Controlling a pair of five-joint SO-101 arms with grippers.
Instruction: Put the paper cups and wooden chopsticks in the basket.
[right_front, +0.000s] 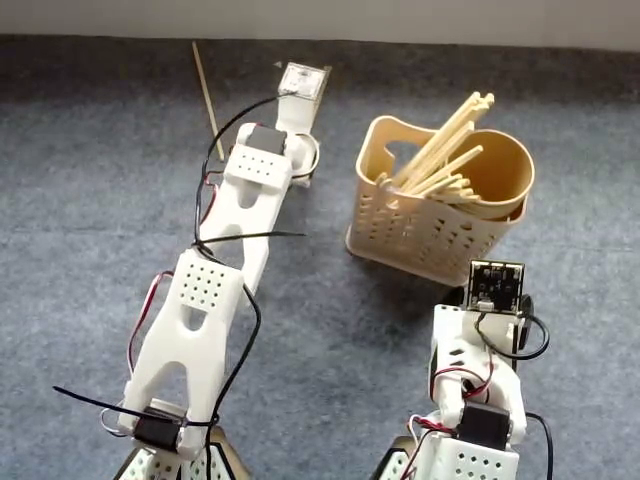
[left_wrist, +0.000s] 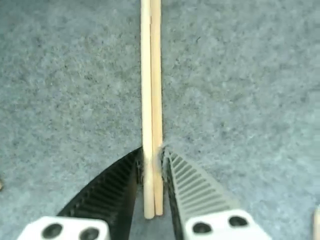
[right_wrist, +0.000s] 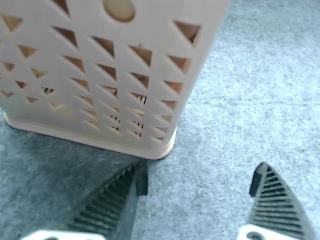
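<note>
1. my left pincer is clamped on a pair of wooden chopsticks. they run out of frame over the grey bench, so i can't see their far ends.
2. in the high view the left arm's wrist camera sits over that pincer and hides it. a lone chopstick lies on the bench just beside the arm.
3. my right pincer is spread apart with nothing in it, near a lower corner of the basket, whose top is cut off.
4. from above, the basket holds a bundle of chopsticks leaning out, and a paper cup partly hidden by the rim.
</note>
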